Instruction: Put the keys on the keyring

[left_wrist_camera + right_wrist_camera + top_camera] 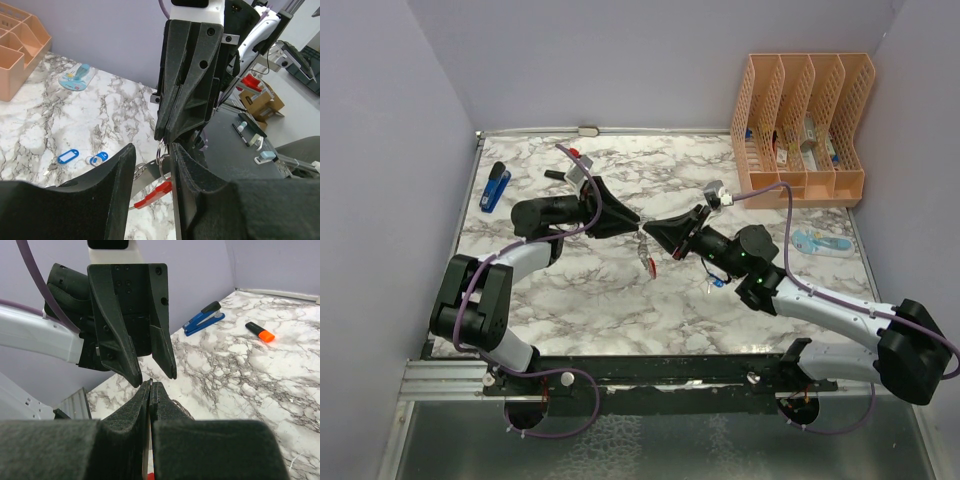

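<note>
The keyring hangs in the air between my two grippers at the table's middle. In the top view its grey band (644, 247) and red loop (651, 265) dangle below them. My right gripper (657, 229) is shut on the keyring's thin silver ring (162, 155), and its jaws show pressed together in the right wrist view (151, 385). My left gripper (152, 150) is open, its fingers either side of the ring, with the red loop (155, 194) below. Two blue-headed keys (67, 156) (100, 158) lie on the marble, beside the right arm (717, 282).
An orange file organizer (800, 130) stands at the back right. A pale-blue flat item (817, 243) lies right of the right arm. A dark-blue stapler (495, 187) and a black marker with an orange cap (260, 331) lie at the back left.
</note>
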Controlling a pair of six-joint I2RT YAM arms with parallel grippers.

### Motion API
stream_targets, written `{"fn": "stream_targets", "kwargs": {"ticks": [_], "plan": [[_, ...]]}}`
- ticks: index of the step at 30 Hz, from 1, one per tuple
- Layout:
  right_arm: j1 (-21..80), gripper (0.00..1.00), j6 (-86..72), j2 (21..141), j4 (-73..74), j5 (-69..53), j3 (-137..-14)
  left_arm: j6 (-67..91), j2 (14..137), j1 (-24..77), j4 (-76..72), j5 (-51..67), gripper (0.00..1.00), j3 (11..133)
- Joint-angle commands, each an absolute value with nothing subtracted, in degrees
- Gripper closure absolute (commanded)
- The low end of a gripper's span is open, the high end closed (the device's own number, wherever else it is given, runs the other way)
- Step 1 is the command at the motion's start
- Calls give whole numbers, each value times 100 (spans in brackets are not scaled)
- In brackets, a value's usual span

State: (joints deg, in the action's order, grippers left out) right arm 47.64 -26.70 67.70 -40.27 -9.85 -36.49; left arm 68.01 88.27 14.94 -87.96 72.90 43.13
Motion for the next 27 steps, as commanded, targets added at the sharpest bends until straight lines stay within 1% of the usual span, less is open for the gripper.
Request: {"fn": "stream_targets", "kwargs": {"ticks": [1, 4, 10, 14, 17, 20, 22, 27], "plan": [[4808, 99, -2628, 6711, -4190, -943, -3876, 6751, 8735, 1582, -10248, 7426, 63, 4332], [4808, 99, -2619, 6696, -4180, -927, -3870, 6741, 8745, 1606, -10247, 7435, 64, 4320], [4808, 99, -2615, 6694, -4168, -922, -3877, 6716, 8761, 1615, -10245, 7446, 70, 4307], [4808, 99, -2604, 6687, -4171, -923, -3892, 6706, 8765, 1614, -10247, 7452, 81, 4289], [4808, 99, -2598, 6672, -4149, -923, -3898, 6697, 8768, 1616, -10248, 7421, 94, 4265], [4808, 99, -2601, 6660, -4113, -927, -3907, 6719, 8756, 1615, -10247, 7400, 96, 4263], [4803, 99, -2624, 6662, -4061, -932, -3917, 6736, 8750, 1615, -10244, 7416, 100, 4279], [4808, 98, -2669, 6686, -3928, -975, -3958, 6858, 8675, 1621, -10235, 7652, 100, 4457]]}}
